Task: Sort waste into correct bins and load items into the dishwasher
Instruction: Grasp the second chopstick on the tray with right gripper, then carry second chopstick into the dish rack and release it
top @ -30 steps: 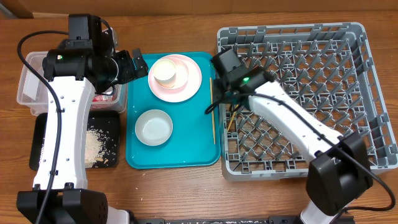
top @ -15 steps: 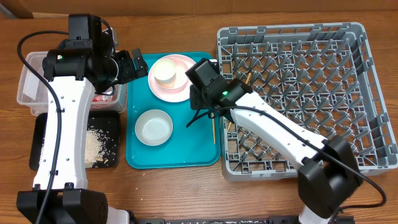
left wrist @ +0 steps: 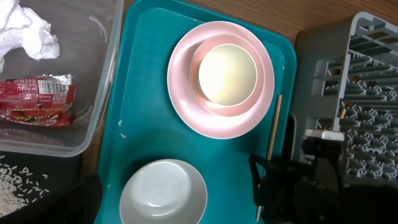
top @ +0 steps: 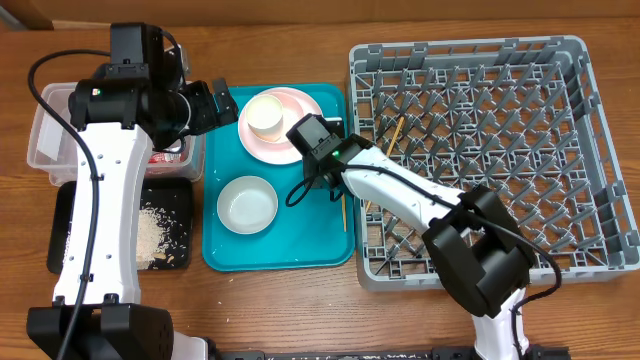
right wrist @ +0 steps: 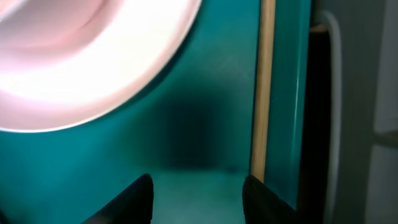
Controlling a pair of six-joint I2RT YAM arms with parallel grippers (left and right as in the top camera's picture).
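My right gripper (top: 322, 186) (right wrist: 199, 193) is open and empty, low over the teal tray (top: 280, 250) at its right side. One wooden chopstick (top: 343, 210) (right wrist: 266, 81) lies along the tray's right edge, just beside the right finger. One more chopstick lies in the grey dish rack (top: 460, 45). The cream cup (top: 265, 115) (left wrist: 227, 74) sits in the pink bowl (left wrist: 200, 65) on the pink plate (top: 308, 108) (left wrist: 186, 109). The grey-green bowl (top: 247, 204) (left wrist: 163, 193) stands on the tray. My left gripper (top: 218, 100) hovers open at the tray's left edge.
The clear tub (top: 45, 140) holds the white napkin (left wrist: 28, 31) and the red wrapper (left wrist: 34, 99). The black tray (top: 60, 240) in front of it holds rice scraps (top: 160, 230). The rack wall (left wrist: 373, 37) stands right beside the teal tray.
My right arm has swung left from the rack's edge onto the teal tray and come down beside the chopstick. The left arm has not moved.
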